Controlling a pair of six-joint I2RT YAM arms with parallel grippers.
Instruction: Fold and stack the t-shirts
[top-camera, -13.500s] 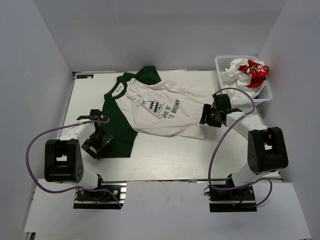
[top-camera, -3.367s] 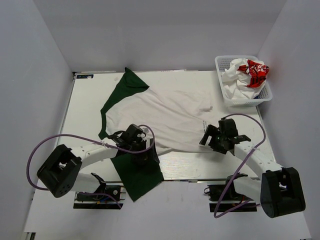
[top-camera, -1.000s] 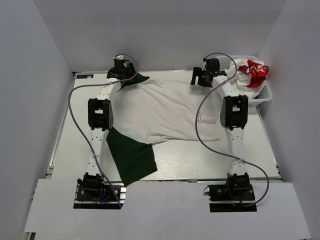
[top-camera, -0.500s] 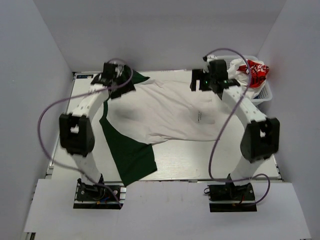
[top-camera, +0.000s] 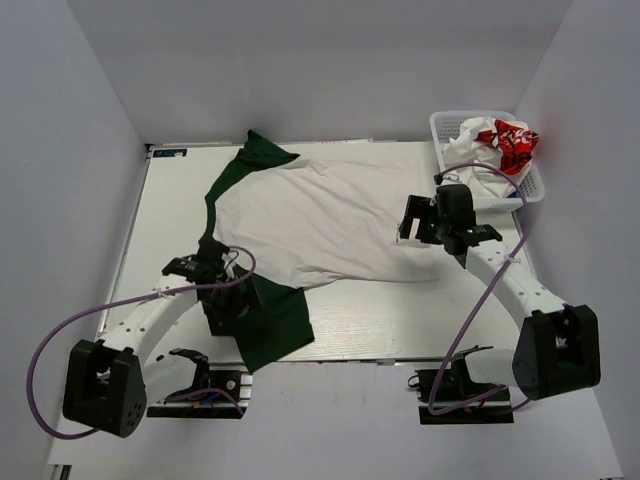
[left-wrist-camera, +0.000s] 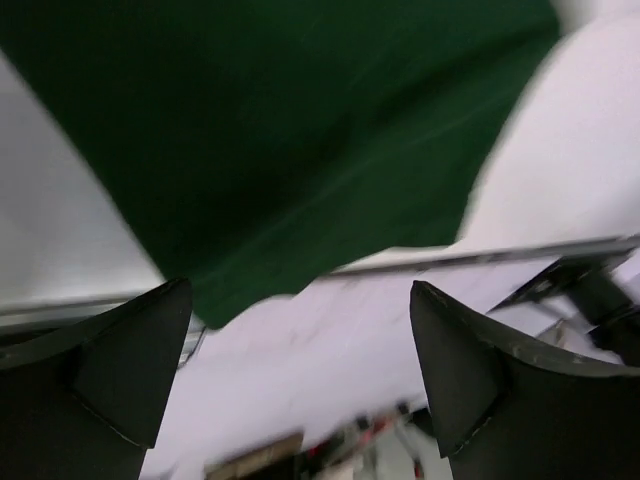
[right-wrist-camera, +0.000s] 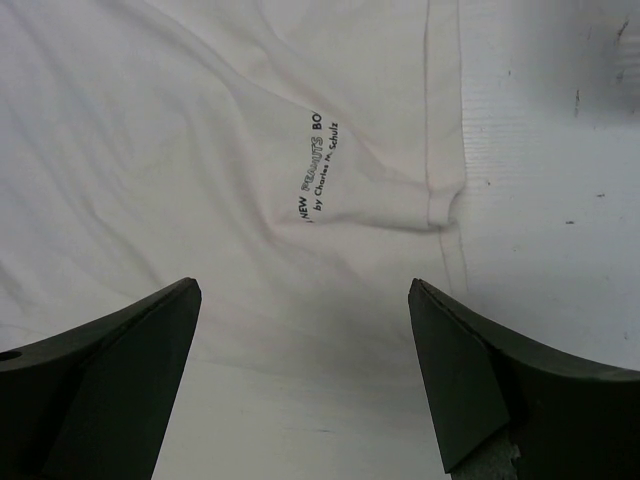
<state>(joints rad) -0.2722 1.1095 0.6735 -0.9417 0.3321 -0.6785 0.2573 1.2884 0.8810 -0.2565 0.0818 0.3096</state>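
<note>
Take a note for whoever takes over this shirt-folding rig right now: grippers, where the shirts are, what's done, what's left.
Left gripper: open, empty, above the dark green sleeve overhanging the near edge of the white table.
Right gripper: open, empty, above the hem side of the off-white cloth t-shirt with dark green sleeves.
That shirt lies spread on the table, unfolded.
The crumpled white t-shirt with red print sits in the white plastic basket at the far right corner. No other shirt is in view.
Done: one shirt laid out.
Left: fold it, fold the basket's shirt, stack them.
</note>
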